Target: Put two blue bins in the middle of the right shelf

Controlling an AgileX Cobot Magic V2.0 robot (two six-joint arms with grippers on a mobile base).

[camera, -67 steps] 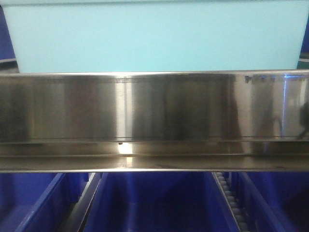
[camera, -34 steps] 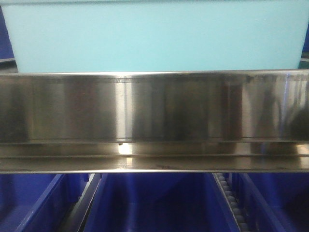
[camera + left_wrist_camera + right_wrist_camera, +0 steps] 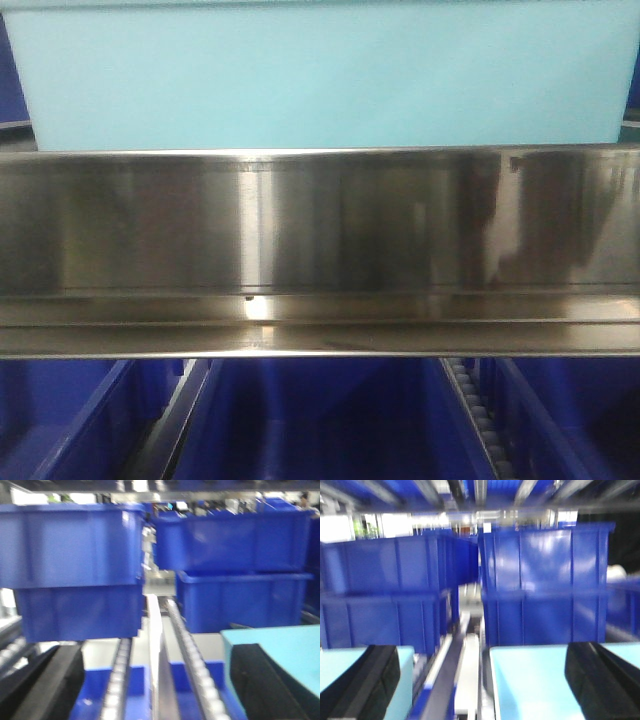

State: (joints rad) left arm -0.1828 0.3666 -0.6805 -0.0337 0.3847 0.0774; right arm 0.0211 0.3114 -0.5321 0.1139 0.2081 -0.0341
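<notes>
both arms face the stacked blue bins, nothing gripped yet

my left fingers (image 3: 45, 680) stand wide apart with nothing between them, and my right fingers (image 3: 362, 680) do the same. i judge that fits, since the bins are broad and need an open reach. the blue bins (image 3: 75, 550) sit in stacks of two on the roller rails (image 3: 192, 650) ahead of me, apart from either set of fingers, so i judge the pickup not yet begun. a pale cyan bin (image 3: 320, 75) sits just above the steel shelf beam (image 3: 320, 220), filling the front camera's view and hiding my arms from it. both wrist views are blurred, so bin edges are hard to place.
</notes>
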